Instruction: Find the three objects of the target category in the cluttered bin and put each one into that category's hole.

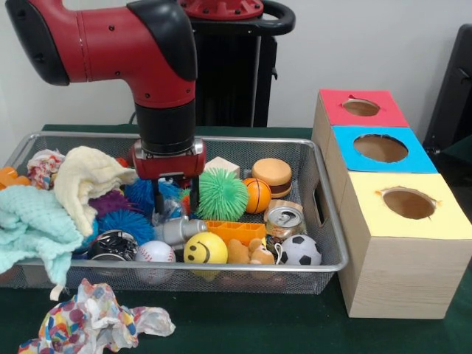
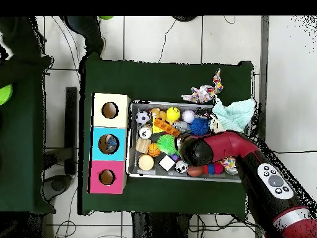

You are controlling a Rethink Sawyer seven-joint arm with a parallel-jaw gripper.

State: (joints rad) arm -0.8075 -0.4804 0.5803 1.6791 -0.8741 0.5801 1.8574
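My gripper point(image 1: 175, 198) hangs open inside the wire bin point(image 1: 333, 259), its fingers point(image 1: 157, 200) straddling a spot between the blue spiky balls point(image 1: 139, 198) and the green spiky ball point(image 1: 221, 194). Nothing is held. Along the bin's front lie a baseball point(image 1: 155, 252), a yellow smiley ball point(image 1: 205, 248) and a soccer ball point(image 1: 300, 251). A small basketball point(image 1: 257, 195) sits behind the soda can point(image 1: 284, 220). To the right stands the wooden box with a red hole point(image 1: 361, 107), a blue hole point(image 1: 380, 148) and a yellow hole point(image 1: 408, 203). In the overhead view the arm point(image 2: 223, 145) covers the gripper.
The bin's left side holds a pale yellow cloth point(image 1: 88, 179) and a mint cloth point(image 1: 33, 225). Also in the bin are a burger toy point(image 1: 271, 175), an orange block point(image 1: 234, 231) and a wooden cube point(image 1: 221, 166). Crumpled colourful paper point(image 1: 96, 323) lies on the table in front.
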